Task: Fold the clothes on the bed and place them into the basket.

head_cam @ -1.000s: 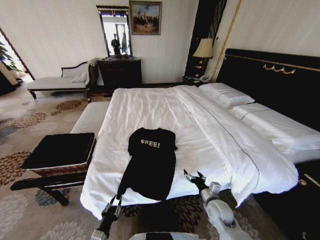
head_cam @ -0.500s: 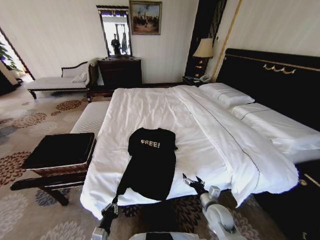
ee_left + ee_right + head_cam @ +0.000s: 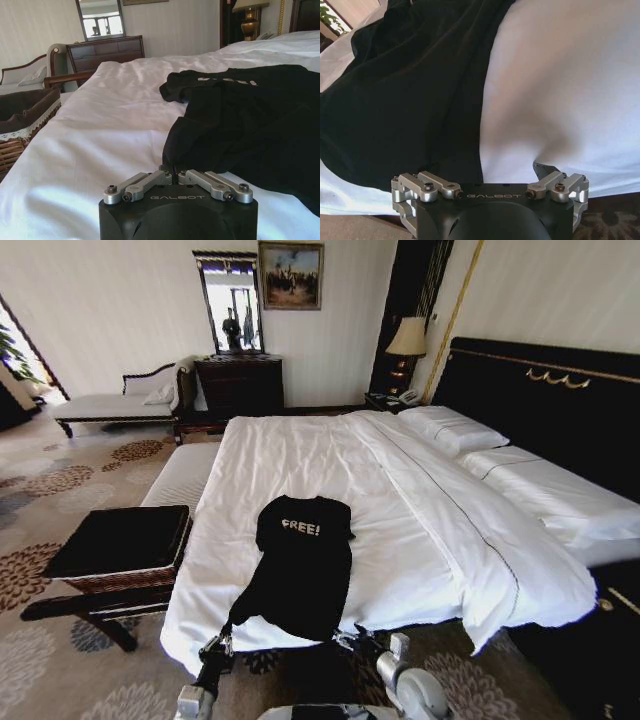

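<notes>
1. Left gripper (image 3: 215,648): low at the near long side of the bed (image 3: 300,470), at the lower left corner of the T-shirt (image 3: 300,570). In the left wrist view (image 3: 172,175), links folded inward, fingers closed on a pinch of the black hem.
2. Right gripper (image 3: 352,640): low at the bed's near long side, beside the shirt's lower right corner. In the right wrist view (image 3: 490,172), linkages spread wide apart; one dark fingertip (image 3: 542,169) against the white sheet; the other finger hidden against the black fabric (image 3: 405,100); nothing held.
3. Bed: large, white duvet and sheets, white pillows (image 3: 455,428) at the head, tall black headboard (image 3: 545,390) with gold trim. Duvet lightly creased, hanging over the near long side.
4. Basket (image 3: 120,545): brown woven wicker with open top and dark cloth lining, on a dark stand on the floor, to the left of the bed's foot corner, apart from the shirt. Rim with pale trim seen in the left wrist view (image 3: 25,117).
5. Room: patterned floral carpet (image 3: 60,480); white padded bench (image 3: 182,475) along the bed's foot; white chaise longue (image 3: 115,405) by the far wall; dark dresser (image 3: 240,385) with mirror (image 3: 230,305); framed painting (image 3: 290,275); lamp (image 3: 407,340) beside the headboard.
6. T-shirt: black, short-sleeved, white "FREE!" lettering across the chest, laid face up near the foot of the bed, collar toward the far side of the bed, hem at the near long side. Lower left part drawn into a narrow fold toward the left gripper; not folded.
</notes>
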`<state>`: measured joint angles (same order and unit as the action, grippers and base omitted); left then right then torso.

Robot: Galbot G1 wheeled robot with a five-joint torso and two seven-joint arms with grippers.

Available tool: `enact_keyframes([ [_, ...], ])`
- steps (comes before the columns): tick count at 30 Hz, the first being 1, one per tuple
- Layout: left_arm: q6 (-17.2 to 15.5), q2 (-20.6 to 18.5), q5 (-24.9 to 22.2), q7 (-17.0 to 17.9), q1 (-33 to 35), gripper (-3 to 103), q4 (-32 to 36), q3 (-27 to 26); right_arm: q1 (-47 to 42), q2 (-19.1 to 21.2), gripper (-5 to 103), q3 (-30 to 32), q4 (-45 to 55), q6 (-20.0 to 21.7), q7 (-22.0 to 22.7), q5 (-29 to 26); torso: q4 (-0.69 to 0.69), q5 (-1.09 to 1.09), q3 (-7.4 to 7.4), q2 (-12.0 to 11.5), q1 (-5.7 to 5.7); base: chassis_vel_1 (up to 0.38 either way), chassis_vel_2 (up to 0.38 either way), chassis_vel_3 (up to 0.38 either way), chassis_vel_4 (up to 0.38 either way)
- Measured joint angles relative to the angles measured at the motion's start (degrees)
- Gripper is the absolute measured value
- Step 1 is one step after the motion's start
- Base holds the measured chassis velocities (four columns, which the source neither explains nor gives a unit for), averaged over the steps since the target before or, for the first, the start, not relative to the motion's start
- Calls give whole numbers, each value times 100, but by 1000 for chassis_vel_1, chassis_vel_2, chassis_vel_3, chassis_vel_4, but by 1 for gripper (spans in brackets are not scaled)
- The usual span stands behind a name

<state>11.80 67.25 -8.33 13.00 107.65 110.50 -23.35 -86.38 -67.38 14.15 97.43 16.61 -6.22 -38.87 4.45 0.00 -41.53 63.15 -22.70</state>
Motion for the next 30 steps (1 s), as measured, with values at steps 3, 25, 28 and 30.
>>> enact_keyframes([
  [3,-2,1,6,-4,24,0,0,-14,162,5,100,-149,-276,-10,-58,97,2,0,0,0,0,0,0,0,0],
  [25,-28,25,123,49,-19,0,-81,-17,271,-207,34,-176,-357,-66,-59,-40,1,0,0,0,0,0,0,0,0],
  [28,-28,19,155,53,-22,0,-81,-18,248,-216,28,-169,-320,-85,-28,-63,1,0,0,0,0,0,0,0,0],
  [30,-27,17,162,59,-22,0,-81,-18,226,-218,24,-161,-280,-86,1,-110,1,0,0,0,0,0,0,0,0],
])
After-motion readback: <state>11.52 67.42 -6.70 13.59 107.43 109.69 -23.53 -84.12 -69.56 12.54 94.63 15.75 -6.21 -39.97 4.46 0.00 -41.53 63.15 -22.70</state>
